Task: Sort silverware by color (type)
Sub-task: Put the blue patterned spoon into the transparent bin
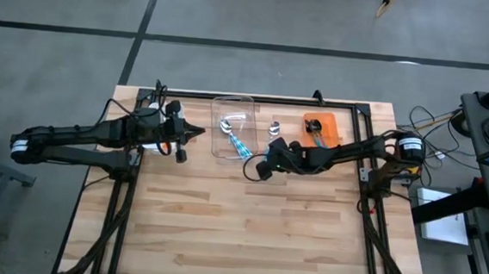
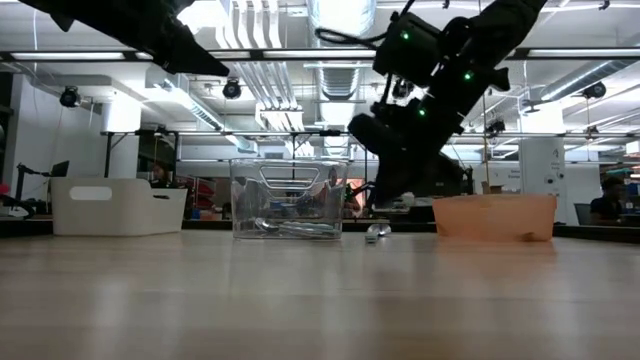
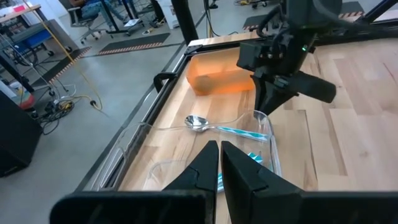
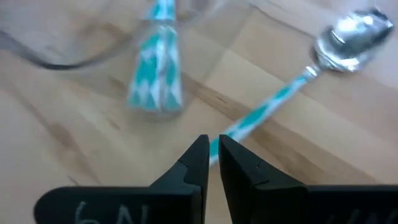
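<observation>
Spoon (image 4: 348, 37) with teal handle lies on the table below the right gripper (image 4: 213, 149), beside the clear bin (image 1: 233, 128); judged light, stiff, slippery. Left gripper (image 3: 220, 155) is closed, empty.

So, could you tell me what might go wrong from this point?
1. The right tool is over only the very end of the teal-handled spoon, so the spoon could swing or slip out if gripped there and moved.
2. Other teal handles lean at the edge of the clear bin close to that tool; a careless move might knock them or shove the bin.
</observation>
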